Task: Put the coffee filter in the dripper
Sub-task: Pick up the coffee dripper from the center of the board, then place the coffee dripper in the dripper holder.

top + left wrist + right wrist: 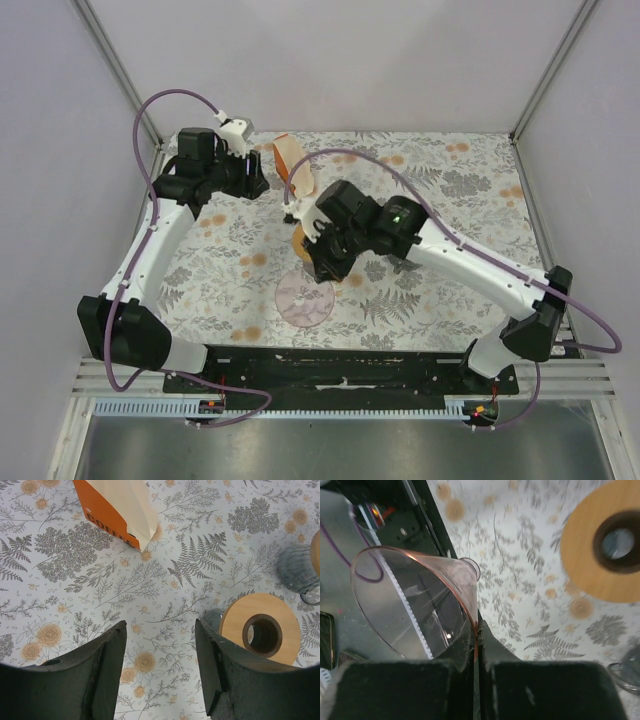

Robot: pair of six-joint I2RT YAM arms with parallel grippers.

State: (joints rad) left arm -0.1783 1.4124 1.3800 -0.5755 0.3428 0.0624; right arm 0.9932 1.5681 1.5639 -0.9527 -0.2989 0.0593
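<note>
Dripper (415, 605) wall pinched by right gripper (476, 640)

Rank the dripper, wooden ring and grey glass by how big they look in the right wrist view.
1. dripper: largest, though it sits closest to the camera.
2. wooden ring: smaller, and cut off by the picture's edge.
3. grey glass: smallest, only a sliver in the corner, so its full size is unsure.

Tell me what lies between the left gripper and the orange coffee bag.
Only bare floral tablecloth; the left wrist view shows that stretch from the left gripper to the coffee bag.
</note>
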